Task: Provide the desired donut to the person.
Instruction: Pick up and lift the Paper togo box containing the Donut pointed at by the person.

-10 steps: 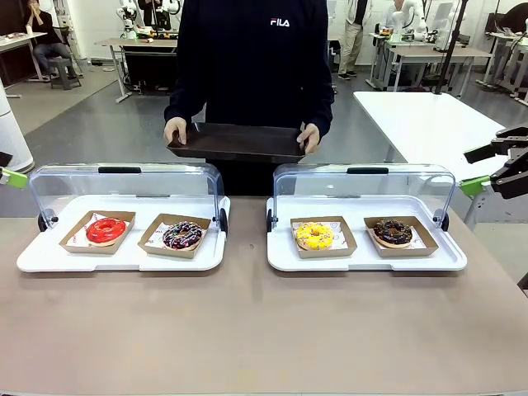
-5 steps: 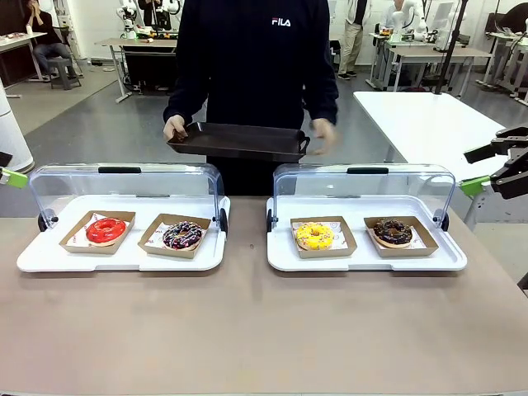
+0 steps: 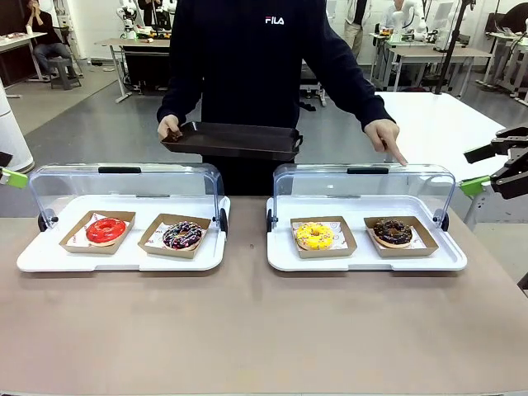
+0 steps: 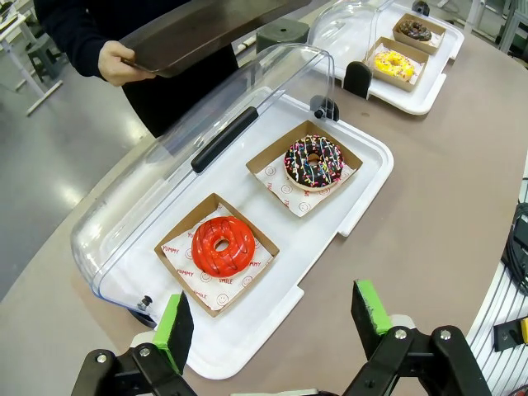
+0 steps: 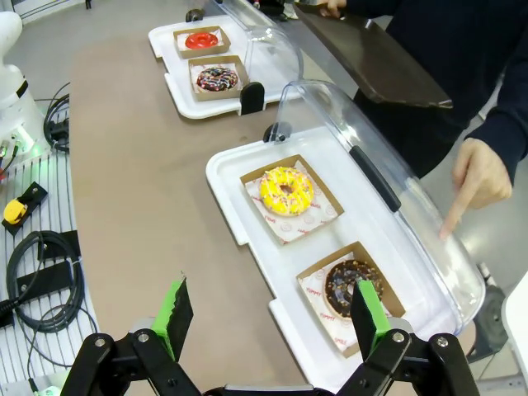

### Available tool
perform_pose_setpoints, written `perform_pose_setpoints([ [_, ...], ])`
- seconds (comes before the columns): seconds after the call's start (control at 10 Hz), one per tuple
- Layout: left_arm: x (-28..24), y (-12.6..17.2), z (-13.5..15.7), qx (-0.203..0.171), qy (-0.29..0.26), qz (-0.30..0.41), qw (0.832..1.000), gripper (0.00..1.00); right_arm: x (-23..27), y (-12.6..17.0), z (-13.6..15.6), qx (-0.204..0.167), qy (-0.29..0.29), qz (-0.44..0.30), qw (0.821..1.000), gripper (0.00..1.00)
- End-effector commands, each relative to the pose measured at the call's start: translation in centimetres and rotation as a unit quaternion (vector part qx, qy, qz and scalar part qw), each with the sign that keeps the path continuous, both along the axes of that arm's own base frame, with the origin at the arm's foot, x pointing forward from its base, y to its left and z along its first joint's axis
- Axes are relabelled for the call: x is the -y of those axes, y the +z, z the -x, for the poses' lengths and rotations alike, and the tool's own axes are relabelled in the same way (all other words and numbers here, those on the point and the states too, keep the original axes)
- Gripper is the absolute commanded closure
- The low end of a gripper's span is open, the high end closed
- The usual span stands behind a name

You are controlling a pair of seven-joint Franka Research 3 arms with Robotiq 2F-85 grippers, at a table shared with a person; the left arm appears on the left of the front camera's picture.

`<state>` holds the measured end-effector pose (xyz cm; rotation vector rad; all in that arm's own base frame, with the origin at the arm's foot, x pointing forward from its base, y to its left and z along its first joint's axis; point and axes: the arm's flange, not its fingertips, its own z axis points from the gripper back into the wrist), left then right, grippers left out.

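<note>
The person (image 3: 264, 58) stands across the table, holding a dark tray (image 3: 231, 139) in one hand. Their other hand (image 3: 386, 136) points a finger down at the right case's lid, just above the chocolate donut (image 3: 393, 232) (image 5: 353, 283). In the same case, to its left, sits a yellow donut (image 3: 314, 236) (image 5: 286, 189). The left case holds a red donut (image 3: 106, 230) (image 4: 223, 245) and a sprinkled chocolate donut (image 3: 182, 235) (image 4: 313, 161). My left gripper (image 4: 272, 318) hangs open off to the left of the left case. My right gripper (image 5: 271, 318) (image 3: 483, 169) is open, off the table's right end.
Both white display cases (image 3: 49, 256) (image 3: 445, 257) have clear lids (image 3: 124, 186) (image 3: 363, 188) tipped back toward the person. Each donut lies in a brown paper box. The near half of the brown table (image 3: 264, 330) is bare. Cables lie left of the table in the right wrist view (image 5: 41, 256).
The person took one hand off the tray, swung it to the right and now points at the right case's lid. The tray shifted slightly left. Neither gripper has moved.
</note>
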<state>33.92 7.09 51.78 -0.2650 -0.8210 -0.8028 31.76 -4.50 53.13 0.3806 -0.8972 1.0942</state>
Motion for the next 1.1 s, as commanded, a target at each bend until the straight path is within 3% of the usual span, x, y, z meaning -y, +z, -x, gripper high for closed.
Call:
perform_pose_setpoints([
  [0.0,-0.08,-0.05,-0.03,0.000,-0.001,0.001,1.000,0.00,0.05,-0.04,-0.15,0.005,0.010,-0.011,1.000,0.00],
  [1.0,-0.08,-0.05,-0.03,0.000,-0.001,0.001,1.000,0.00,0.05,-0.04,-0.15,0.005,0.010,-0.011,1.000,0.00],
])
